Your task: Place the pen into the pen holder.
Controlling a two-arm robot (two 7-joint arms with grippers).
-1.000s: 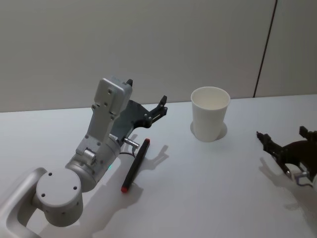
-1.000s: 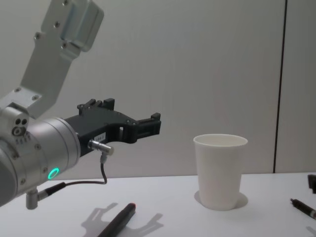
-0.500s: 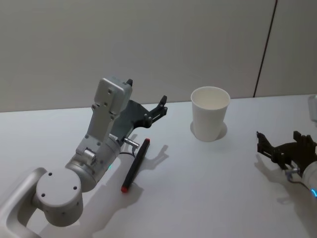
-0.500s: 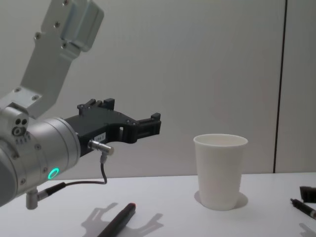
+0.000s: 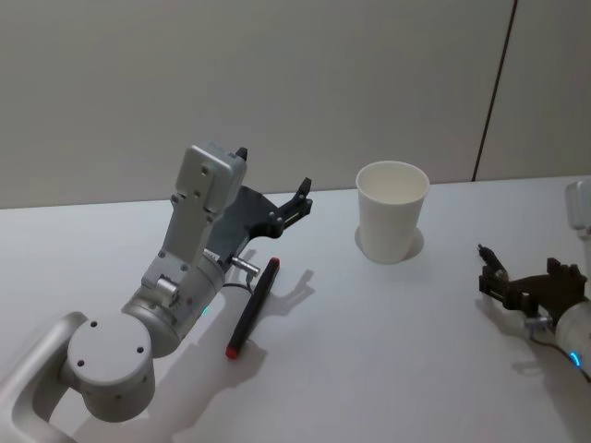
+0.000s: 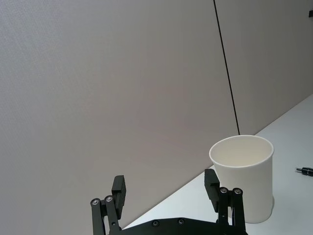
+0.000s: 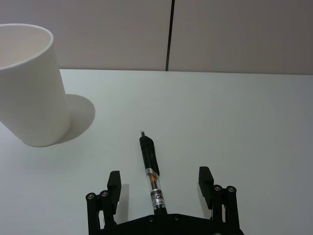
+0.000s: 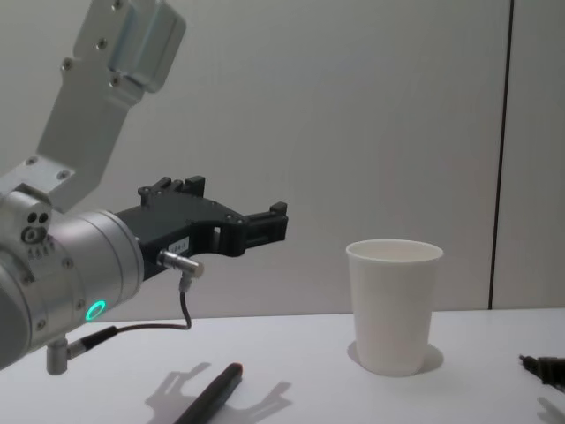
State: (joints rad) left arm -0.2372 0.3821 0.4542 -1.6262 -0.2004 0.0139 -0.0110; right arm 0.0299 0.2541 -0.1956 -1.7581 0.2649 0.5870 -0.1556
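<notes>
Starting with the head view, the pen holder (image 5: 392,212) is seen upright toward the far middle of the worktop (image 5: 369,360). The pen (image 5: 490,259), a slim one, is laid flat well to the holder's right and nearer the robot. The right gripper (image 5: 519,277) is held low just behind the pen, its jaws spread wide and empty. The left gripper (image 5: 275,173) is raised above the worktop on the left, jaws likewise parted with nothing in them. A dark marker (image 5: 251,309) with a red end is laid on the worktop just beside that arm.

From the left wrist view, the pen holder (image 6: 244,176) is framed beyond the open left jaws, well apart from them.

From the right wrist view, the deciding relation is given. The pen (image 7: 150,169) is laid between the two open jaws, untouched, with its long axis running straight ahead along the reach. A closing would therefore be made across the barrel. The pen holder (image 7: 32,88) is placed farther on, off toward the robot's left.

From the chest view, the holder is shown side-on and the pen's tip (image 8: 532,362) low at the right edge, flat on the worktop. The right arm is judged much the nearer to this pen, and a short descent before closing seems called for.
</notes>
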